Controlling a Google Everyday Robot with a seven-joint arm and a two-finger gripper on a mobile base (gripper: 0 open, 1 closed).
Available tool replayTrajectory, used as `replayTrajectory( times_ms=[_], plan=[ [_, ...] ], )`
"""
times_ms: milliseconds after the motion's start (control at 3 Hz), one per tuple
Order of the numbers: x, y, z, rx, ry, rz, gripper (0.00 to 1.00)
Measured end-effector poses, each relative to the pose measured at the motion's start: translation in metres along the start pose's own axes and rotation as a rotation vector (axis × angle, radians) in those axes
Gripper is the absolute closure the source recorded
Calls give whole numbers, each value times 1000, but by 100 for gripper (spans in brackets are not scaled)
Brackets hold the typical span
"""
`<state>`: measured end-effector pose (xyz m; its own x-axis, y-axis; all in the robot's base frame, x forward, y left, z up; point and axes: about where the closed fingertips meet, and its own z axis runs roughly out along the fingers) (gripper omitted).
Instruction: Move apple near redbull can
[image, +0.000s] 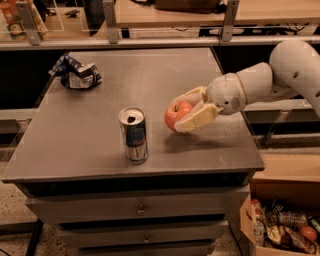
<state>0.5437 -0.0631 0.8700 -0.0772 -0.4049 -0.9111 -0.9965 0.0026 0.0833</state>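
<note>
The orange-red apple (177, 114) is held between the cream fingers of my gripper (186, 111), just above the grey table top (75, 135) and right of the can. The gripper comes in from the right on the white arm. The redbull can (134, 135) stands upright near the table's front edge, silver and blue with an opened top. The apple hangs a short gap to the right of the can and slightly behind it, not touching it.
A crumpled blue-and-white foil bag (75, 73) lies at the table's back left. A cardboard box of packets (282, 225) sits on the floor at the lower right. A shelf rail (160, 42) runs behind the table. Drawers (140, 210) are below the top.
</note>
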Motion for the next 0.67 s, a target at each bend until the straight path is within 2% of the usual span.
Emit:
replayTrajectory(
  times_ms=[333, 667],
  plan=[
    [4, 8, 13, -63, -58, -42, 100],
    [3, 8, 16, -67, -58, -46, 83]
  ],
)
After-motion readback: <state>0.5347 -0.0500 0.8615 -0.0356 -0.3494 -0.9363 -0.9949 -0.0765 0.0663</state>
